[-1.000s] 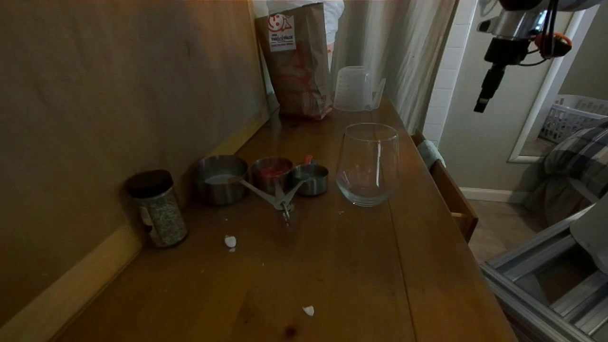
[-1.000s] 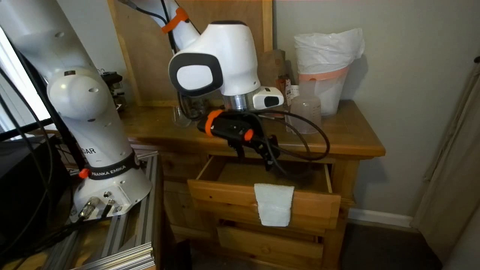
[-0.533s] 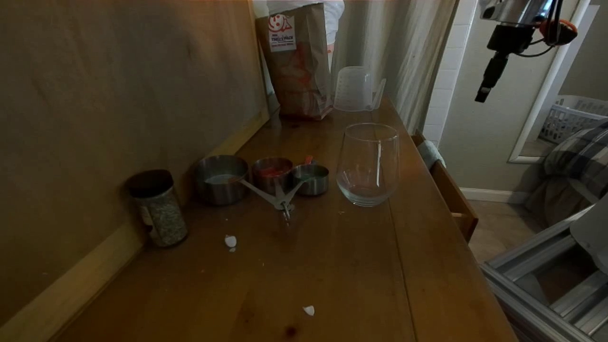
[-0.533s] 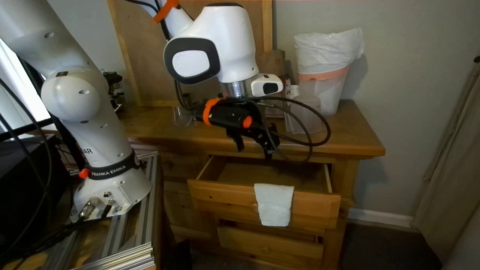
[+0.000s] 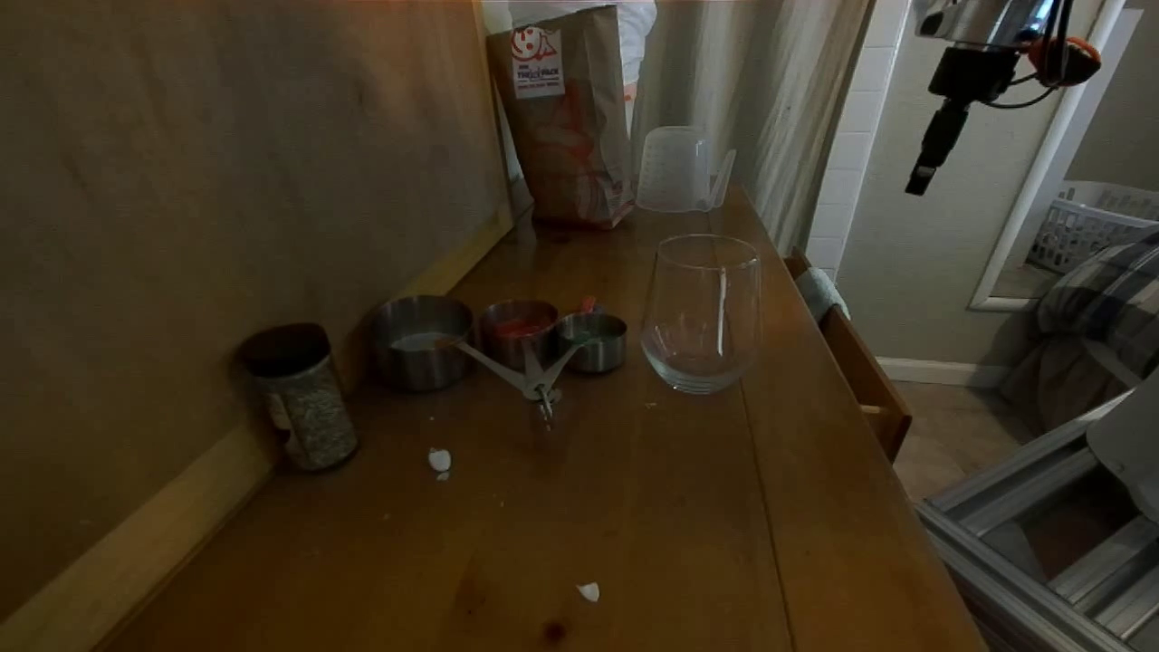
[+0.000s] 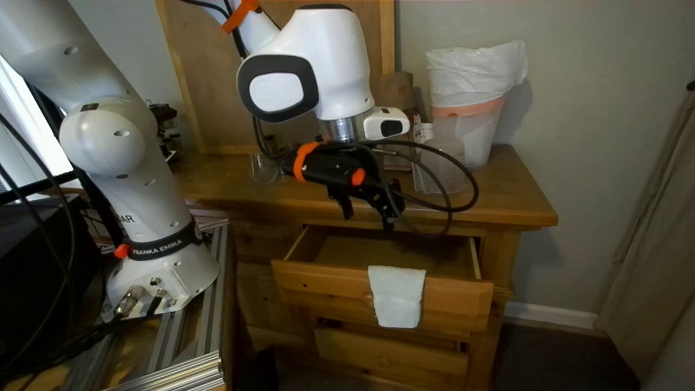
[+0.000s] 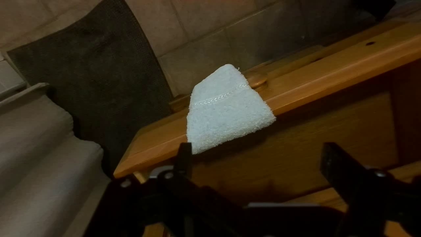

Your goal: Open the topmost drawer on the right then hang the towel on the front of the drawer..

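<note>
The topmost drawer (image 6: 331, 279) is pulled out, and in an exterior view its inside shows bare wood. Over its front hangs a small white towel (image 6: 398, 298), draped across the top edge with a flap down the outside. From the side, the drawer (image 5: 860, 376) and the towel (image 5: 819, 292) show past the counter edge. My gripper (image 6: 368, 221) is above the drawer, apart from the towel. In the wrist view the gripper (image 7: 256, 148) stands open with nothing between its fingers; the towel (image 7: 227, 112) lies beyond them, beside the drawer's round knob (image 7: 256, 80).
A lower drawer (image 6: 391, 355) is also partly out. On the countertop (image 5: 634, 516) stand a drinking glass (image 5: 702, 317), metal measuring cups (image 5: 421, 344), a spice jar (image 5: 299, 398), a plastic jug (image 5: 675, 170) and a paper bag (image 5: 566, 118). A lined bin (image 6: 469, 108) stands at the counter's far end.
My gripper rose away from the drawer over the first half second, then held still. Towel and drawer have not moved, and the gripper has stayed open.
</note>
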You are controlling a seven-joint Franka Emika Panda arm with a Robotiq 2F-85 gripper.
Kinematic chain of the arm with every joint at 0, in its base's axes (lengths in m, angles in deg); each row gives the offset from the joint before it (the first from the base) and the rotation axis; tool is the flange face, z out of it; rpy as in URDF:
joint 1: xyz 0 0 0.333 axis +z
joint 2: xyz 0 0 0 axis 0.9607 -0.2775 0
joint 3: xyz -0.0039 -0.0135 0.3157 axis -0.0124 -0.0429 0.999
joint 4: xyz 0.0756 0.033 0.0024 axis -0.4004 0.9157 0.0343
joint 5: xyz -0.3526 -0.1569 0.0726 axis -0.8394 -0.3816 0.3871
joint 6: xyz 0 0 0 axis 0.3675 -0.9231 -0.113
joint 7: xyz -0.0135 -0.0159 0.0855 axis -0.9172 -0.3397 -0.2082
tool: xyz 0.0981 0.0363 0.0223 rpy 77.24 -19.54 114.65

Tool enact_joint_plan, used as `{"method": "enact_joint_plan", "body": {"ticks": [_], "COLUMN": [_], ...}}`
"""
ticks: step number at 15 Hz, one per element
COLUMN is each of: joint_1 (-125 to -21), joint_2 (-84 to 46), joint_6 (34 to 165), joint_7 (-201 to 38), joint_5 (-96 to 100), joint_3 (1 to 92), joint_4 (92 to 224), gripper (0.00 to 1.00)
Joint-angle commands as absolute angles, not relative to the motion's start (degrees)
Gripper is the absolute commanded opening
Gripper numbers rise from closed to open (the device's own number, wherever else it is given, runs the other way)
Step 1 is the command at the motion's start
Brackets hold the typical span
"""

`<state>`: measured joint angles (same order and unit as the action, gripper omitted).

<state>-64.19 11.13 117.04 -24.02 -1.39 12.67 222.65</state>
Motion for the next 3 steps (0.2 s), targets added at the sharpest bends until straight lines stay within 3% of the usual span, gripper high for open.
{"method": "enact_joint_plan", "body": {"ticks": [1, 3], "joint_1": [-68.83, -68.83], "joint_2": [10.56, 10.56], "joint_6": [116.98, 116.98], "joint_7": [-22.27, -22.27], "joint_5": [1.23, 1.23], "joint_3": [17.81, 17.81], "joint_4": [222.74, 222.74], "gripper": [1.0, 1.0]}}
